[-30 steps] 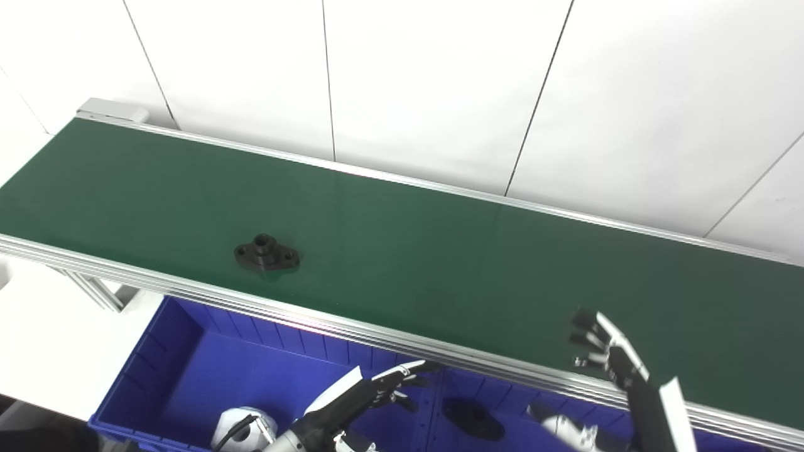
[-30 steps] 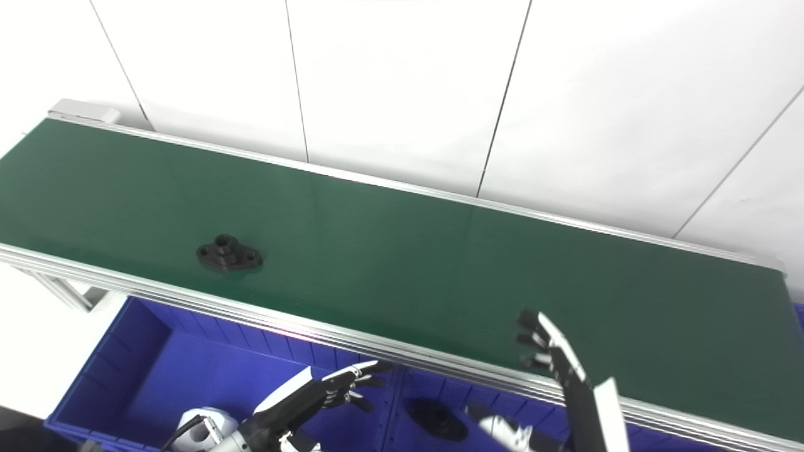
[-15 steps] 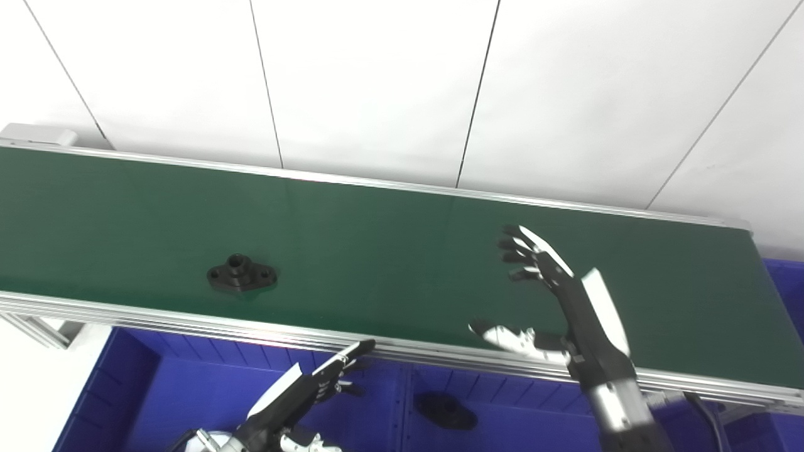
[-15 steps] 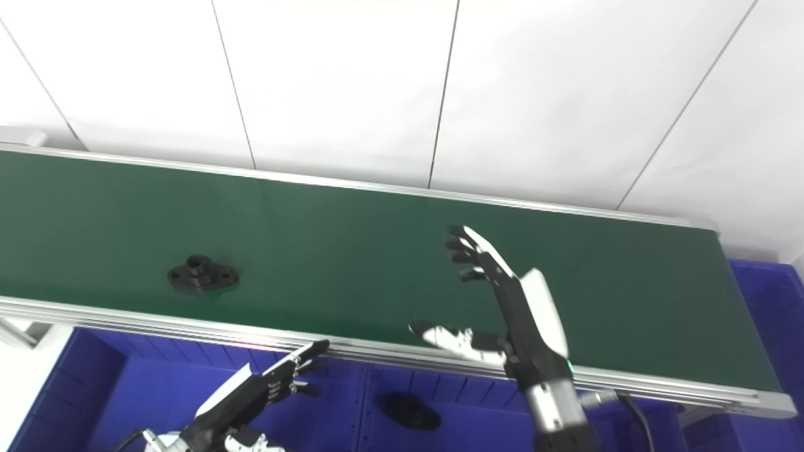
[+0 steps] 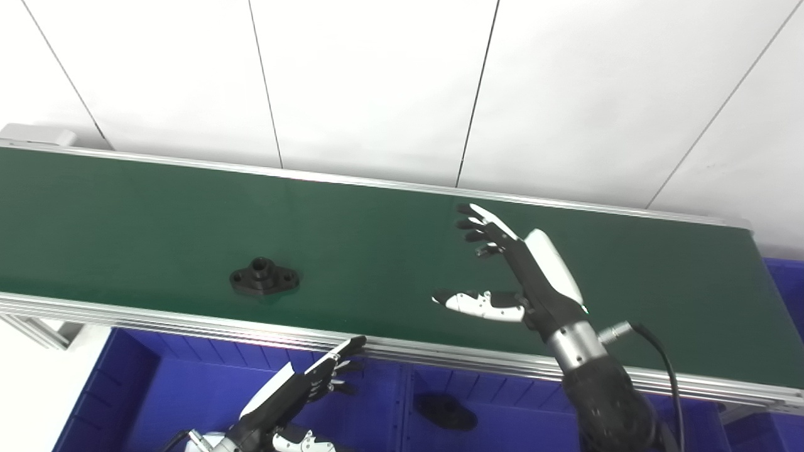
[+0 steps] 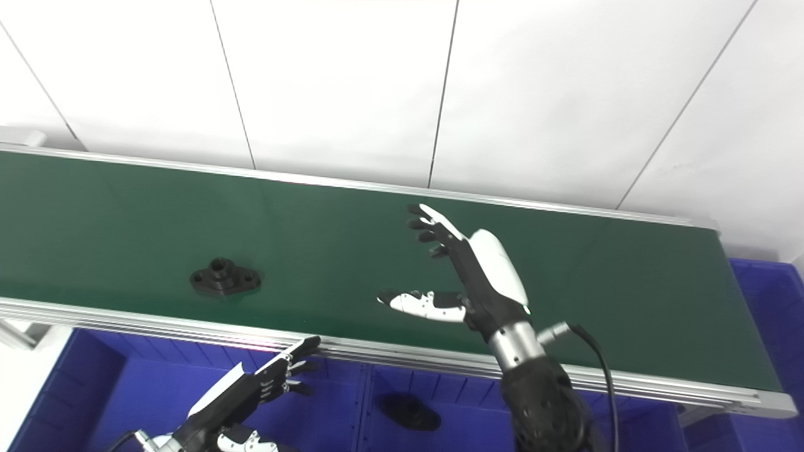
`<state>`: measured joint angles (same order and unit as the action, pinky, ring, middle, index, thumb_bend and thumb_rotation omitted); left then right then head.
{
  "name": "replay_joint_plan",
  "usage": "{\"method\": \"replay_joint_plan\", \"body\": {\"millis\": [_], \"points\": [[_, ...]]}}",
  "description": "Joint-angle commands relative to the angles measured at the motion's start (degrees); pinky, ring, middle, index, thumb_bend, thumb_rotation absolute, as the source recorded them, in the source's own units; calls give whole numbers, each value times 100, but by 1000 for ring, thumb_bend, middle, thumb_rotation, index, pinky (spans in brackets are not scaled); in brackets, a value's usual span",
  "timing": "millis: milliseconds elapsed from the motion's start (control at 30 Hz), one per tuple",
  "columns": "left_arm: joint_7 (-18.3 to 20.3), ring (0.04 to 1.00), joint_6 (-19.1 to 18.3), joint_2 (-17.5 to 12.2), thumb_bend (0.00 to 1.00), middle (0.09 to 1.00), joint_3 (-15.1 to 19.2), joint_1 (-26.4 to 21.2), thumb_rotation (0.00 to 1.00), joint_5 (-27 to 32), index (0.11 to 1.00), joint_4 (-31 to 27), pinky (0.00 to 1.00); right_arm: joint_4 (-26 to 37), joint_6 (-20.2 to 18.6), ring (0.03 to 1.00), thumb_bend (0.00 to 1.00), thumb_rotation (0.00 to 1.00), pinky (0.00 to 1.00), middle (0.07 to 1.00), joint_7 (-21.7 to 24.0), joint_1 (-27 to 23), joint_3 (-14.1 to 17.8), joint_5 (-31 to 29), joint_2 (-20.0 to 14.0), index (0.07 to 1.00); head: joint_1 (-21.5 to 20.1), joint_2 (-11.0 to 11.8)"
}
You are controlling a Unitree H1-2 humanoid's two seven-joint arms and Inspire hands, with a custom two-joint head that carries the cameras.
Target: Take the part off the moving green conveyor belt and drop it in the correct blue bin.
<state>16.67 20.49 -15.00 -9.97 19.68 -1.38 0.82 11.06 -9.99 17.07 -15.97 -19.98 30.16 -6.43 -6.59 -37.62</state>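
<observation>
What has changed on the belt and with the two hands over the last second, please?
The right hand rose from the belt's near edge to hover open above the belt, reaching leftward. The part rode a little rightward along the belt. The left hand stayed low over the bin, open; a dark part stayed in the bin.

The right hand (image 6: 468,276) is hovering over the green conveyor belt (image 6: 326,251), fingers spread and thumb extended toward the left, holding nothing. A black flanged part (image 6: 225,278) is lying on the belt, well apart from this hand. The left hand (image 6: 254,392) is waiting, fingers extended, above the blue bin (image 6: 125,389). A second black part (image 6: 411,411) is resting in the adjacent compartment.
</observation>
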Motion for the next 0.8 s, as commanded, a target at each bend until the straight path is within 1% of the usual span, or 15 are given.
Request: {"method": "replay_joint_plan", "body": {"millis": [0,167,300,367,467,767], "points": [[66,911,114,-69,710,956,-19,-8,434,56,951,-129,791,23,-14,818,698,339,726,833,63,-342,-76,58,18,884,10,5],[112,909,137,-92,721,952,-56,9,428,44,941,-154,802,-184,-146,838,704,362,724,856,277,-791,-294,307,58,874,7,-18],[192,913,80,-110,725,956,-74,34,427,95,939,-193,812,-419,-153,829,706,378,714,855,359,-1079,-417,394,131,880,68,-36],[233,903,94,-123,724,947,-81,39,424,97,933,-195,814,-567,-141,816,713,376,704,846,363,-1224,-484,446,185,878,100,-52],[267,884,119,-140,723,926,-92,44,406,71,915,-216,806,-862,-123,827,712,384,711,856,417,-1481,-610,516,292,880,155,-78],[361,881,75,-144,724,926,-83,74,385,149,921,-322,800,-1581,-129,821,724,362,689,853,419,-1880,-869,659,591,874,241,-112]]}}
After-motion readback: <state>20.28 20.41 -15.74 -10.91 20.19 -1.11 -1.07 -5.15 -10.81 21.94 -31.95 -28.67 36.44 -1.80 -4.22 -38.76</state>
